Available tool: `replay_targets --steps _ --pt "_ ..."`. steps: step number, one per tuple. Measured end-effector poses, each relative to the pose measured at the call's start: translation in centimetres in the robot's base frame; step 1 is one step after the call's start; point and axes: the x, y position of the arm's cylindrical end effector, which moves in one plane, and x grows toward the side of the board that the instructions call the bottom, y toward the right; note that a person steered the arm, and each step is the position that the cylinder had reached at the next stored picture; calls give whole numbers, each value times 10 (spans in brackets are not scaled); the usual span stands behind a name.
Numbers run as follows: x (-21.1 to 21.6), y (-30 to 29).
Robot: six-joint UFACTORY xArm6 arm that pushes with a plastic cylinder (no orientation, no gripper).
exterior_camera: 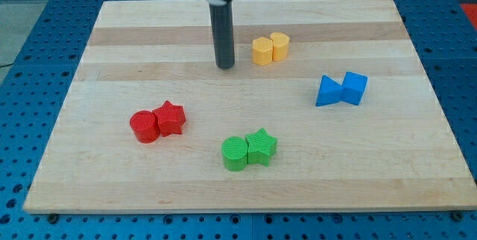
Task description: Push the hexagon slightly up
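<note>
My tip [225,66] is resting on the table [134,188] in the upper middle of the view, just to the view's left of the yellow pair and apart from it. There is no claw on this arm, only the straight dark rod, so nothing is being held or clamped.

The yellow hexagon [261,51] is sitting near the view's top, right of centre, touching a yellow heart [280,45] on its right side. The tip is standing near the hexagon's left face, slightly lower in the view, with a strip of bare wood between them.

No containers are showing; every block is lying straight on the table. A red cylinder [144,127] and a red star [171,118] are touching at the view's left. A green cylinder [235,153] and a green star [261,147] are touching toward the view's bottom. Two blue blocks [341,89] are touching at the view's right; their exact shapes are hard to make out.

Above the hexagon, open wood is running to the table's top edge.

The rod's upper part is being cut off by the view's top.
</note>
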Motion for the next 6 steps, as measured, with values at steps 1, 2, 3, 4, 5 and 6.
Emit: replay_targets --steps 1,2,3,4,5,6 --pt "15 17" --pt "9 58" --pt "-3 63" --pt "-17 56" --pt "-17 56" --pt "5 65"
